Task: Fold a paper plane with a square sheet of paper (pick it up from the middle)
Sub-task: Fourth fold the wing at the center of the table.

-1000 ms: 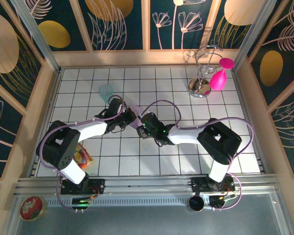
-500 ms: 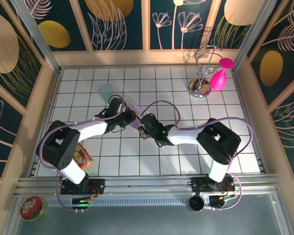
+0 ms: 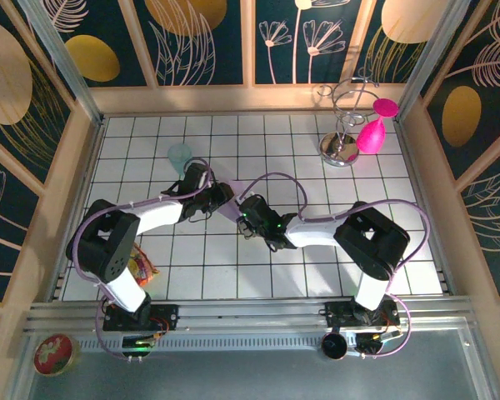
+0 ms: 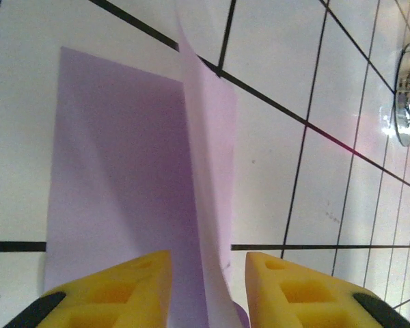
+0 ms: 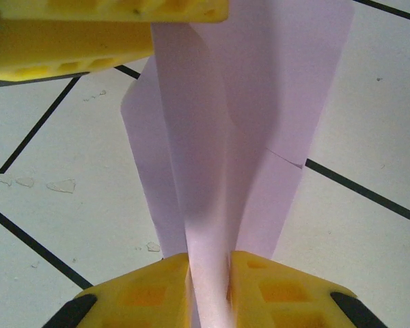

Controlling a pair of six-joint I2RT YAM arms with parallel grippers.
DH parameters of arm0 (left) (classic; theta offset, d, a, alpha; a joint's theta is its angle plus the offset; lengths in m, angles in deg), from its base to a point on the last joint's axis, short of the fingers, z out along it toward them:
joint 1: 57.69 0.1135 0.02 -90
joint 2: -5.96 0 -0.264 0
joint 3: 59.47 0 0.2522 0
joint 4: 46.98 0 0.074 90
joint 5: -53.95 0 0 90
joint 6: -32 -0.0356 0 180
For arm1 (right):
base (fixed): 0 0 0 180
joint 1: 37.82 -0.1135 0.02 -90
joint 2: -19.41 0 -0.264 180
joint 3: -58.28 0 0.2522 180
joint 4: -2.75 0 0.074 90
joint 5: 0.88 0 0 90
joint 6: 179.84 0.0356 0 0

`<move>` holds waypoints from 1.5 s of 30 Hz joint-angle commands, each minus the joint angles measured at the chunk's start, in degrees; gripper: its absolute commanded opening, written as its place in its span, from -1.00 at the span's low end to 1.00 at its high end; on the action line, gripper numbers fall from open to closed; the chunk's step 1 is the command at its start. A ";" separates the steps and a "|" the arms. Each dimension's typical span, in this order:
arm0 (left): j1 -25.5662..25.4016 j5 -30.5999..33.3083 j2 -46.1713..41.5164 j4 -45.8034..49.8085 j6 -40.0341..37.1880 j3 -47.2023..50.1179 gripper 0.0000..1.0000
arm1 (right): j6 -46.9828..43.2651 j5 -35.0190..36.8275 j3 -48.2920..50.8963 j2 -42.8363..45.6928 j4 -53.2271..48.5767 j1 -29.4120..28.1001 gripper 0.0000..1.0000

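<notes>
Centrally on the tiled table point(image 3: 317, 142), the sheet of paper point(image 4: 123, 171) lies partly folded, one crease standing up as a ridge. The right gripper point(image 5: 208, 263), at four o'clock of the paper in the top view, is clenched on that ridge. The left gripper point(image 4: 208, 263), at nine o'clock, is released, its yellow fingers point(image 4: 116, 287) parted either side of the raised flap. A teal cup point(image 3: 180, 155) sits near at ten o'clock.

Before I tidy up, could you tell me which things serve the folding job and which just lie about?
Job: thin pale lilac paper sheet, partly folded.
Lying about: translucent teal cup; pink plastic goblet; chrome wire stand; colourful crinkled packet; round red tin.
</notes>
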 commanded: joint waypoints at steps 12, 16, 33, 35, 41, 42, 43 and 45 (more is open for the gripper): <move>1.30 -1.31 3.02 3.44 -3.17 -4.25 -0.62 | -0.73 2.46 0.83 -0.62 0.37 -0.39 -0.57; 1.38 -1.54 2.72 3.62 -2.94 -4.56 -0.79 | -1.01 2.79 0.47 -0.54 -0.02 -0.37 -0.55; 1.38 -3.75 2.50 2.08 -1.25 -3.93 -0.84 | 2.31 4.66 -6.33 -4.36 -4.24 -0.54 -0.34; 1.38 -3.74 2.51 1.96 -1.20 -3.89 -0.84 | 2.62 5.13 -6.61 -4.81 -4.80 -0.51 -0.35; 1.41 -3.81 2.51 1.70 -1.07 -3.81 -0.83 | 3.20 5.43 -6.00 -5.10 -4.95 -0.63 -0.40; 1.38 -3.84 2.50 1.66 -1.07 -3.81 -0.83 | 3.21 5.47 -5.83 -5.11 -4.94 -0.64 -0.42; 1.39 -3.84 2.56 1.72 -1.00 -3.81 -0.82 | 3.20 5.41 -5.87 -5.07 -4.98 -0.63 -0.43; 1.38 -3.84 2.50 1.61 -1.06 -3.67 -0.81 | 3.19 5.55 -5.72 -4.91 -4.92 -0.71 -0.48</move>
